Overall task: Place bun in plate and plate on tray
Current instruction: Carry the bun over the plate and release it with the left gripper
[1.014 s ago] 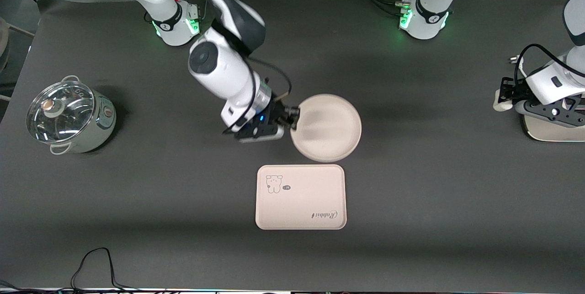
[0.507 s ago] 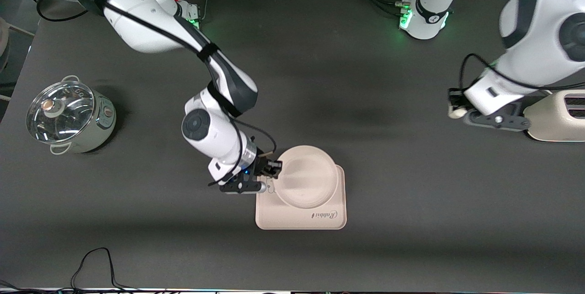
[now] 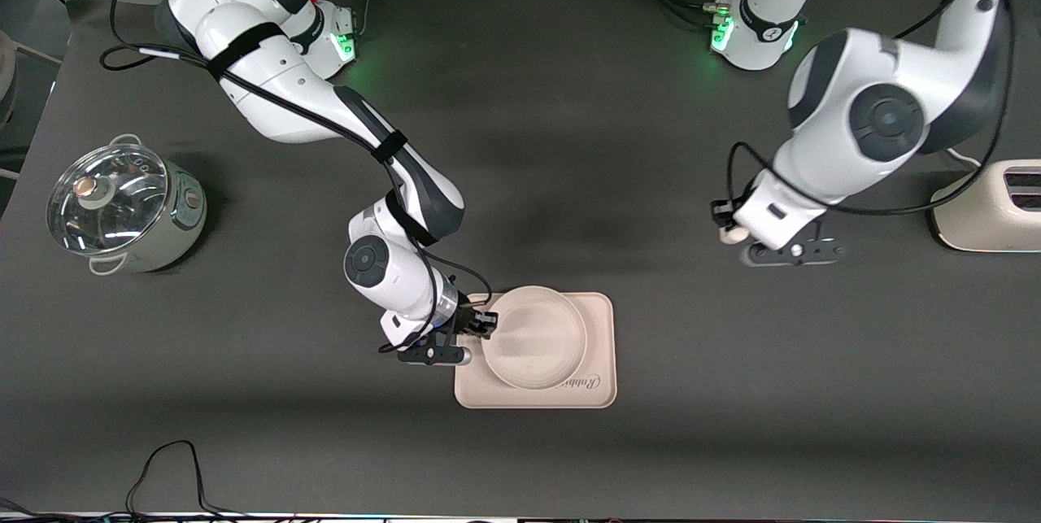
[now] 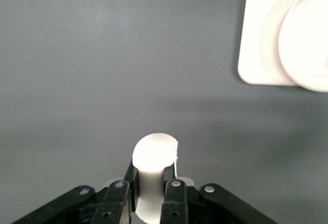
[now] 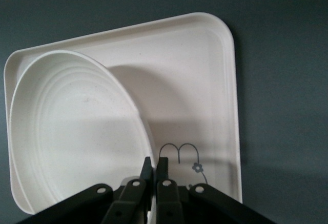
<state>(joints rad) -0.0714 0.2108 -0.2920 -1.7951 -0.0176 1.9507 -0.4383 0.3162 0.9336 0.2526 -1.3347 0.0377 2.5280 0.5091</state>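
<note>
Front view: right gripper (image 3: 486,323), pinching the plate (image 3: 534,337) rim, has lowered it onto the tray (image 3: 598,372) since a moment ago. Left gripper (image 3: 726,224), clamped on the bun (image 3: 735,234), moved over the dark table (image 3: 244,393).

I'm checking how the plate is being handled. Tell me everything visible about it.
The plate is round, cream, plain and shallow, with a raised rim and faint rings inside. It is empty and sits over the tray, tilted in the right wrist view. The right gripper pinches its rim at the right arm's end.

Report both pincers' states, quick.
Left pincer: shut on the bun, over bare table.
Right pincer: shut on the plate rim, over the tray.
</note>
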